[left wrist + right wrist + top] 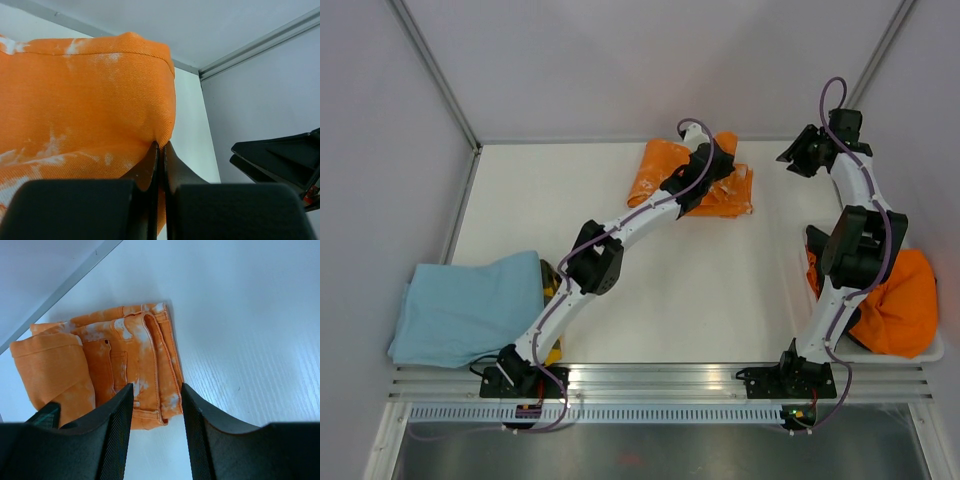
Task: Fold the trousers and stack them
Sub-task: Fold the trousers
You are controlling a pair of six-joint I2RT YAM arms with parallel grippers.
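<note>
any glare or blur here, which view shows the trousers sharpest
Right wrist: trousers sharpest, pale sheen on the table, right gripper dark. Left wrist: fabric weave clear, left gripper soft near the lens. Top external: even light, faint shadows.

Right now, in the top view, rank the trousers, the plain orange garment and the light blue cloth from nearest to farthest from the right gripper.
1. trousers, far side, just left of the right gripper.
2. plain orange garment, near right edge.
3. light blue cloth, near left corner, clearly farthest.
</note>
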